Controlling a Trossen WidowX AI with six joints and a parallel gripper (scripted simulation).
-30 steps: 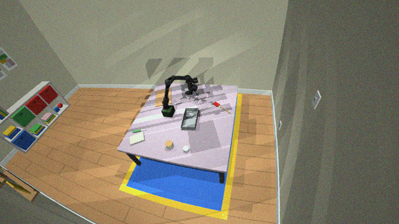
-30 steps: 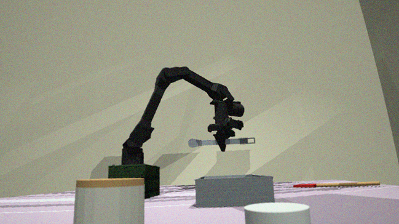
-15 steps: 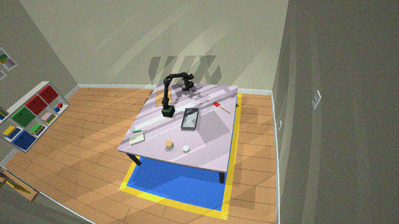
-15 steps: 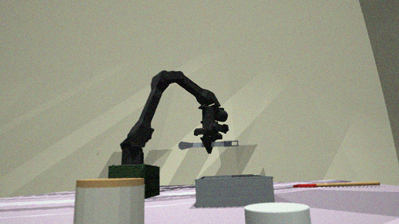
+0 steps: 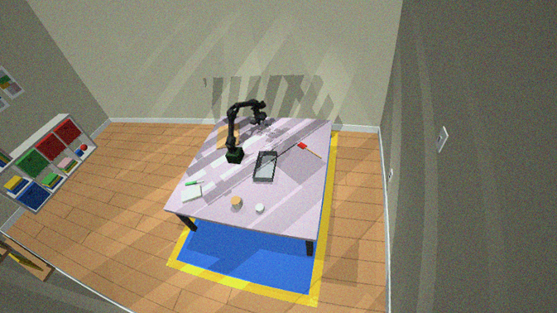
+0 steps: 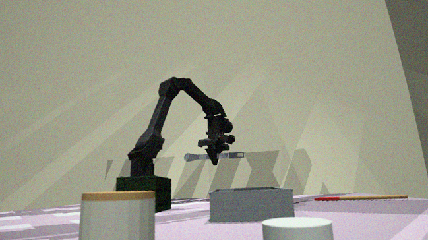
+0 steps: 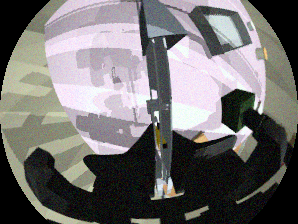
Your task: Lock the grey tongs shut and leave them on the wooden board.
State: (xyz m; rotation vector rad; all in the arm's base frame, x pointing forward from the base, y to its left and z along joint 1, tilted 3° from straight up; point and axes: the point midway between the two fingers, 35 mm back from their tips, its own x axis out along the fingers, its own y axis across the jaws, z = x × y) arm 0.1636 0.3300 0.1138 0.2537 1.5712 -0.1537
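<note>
My gripper (image 5: 260,121) (image 6: 215,162) (image 7: 155,126) points down and is shut on the grey tongs (image 6: 196,156) (image 7: 160,75), around the middle of their length. The tongs hang roughly level, high above the table, with a rounded end at left and a square outline at right in the exterior view. Their arms look pressed close together; whether the lock has caught cannot be seen. The wooden board (image 5: 221,136) (image 7: 200,138) lies on the table behind the arm, partly hidden by it. The roasting tin (image 5: 263,180) (image 6: 251,205) (image 7: 204,29) stands without the tongs.
The dark green arm base (image 5: 234,155) (image 6: 162,193) stands between board and tin. A jar with a tan lid (image 5: 236,202) (image 6: 117,227) and a white cylinder (image 5: 259,208) (image 6: 298,237) stand at the front. A red-ended stick (image 5: 302,145) (image 6: 327,198) lies right of the tin.
</note>
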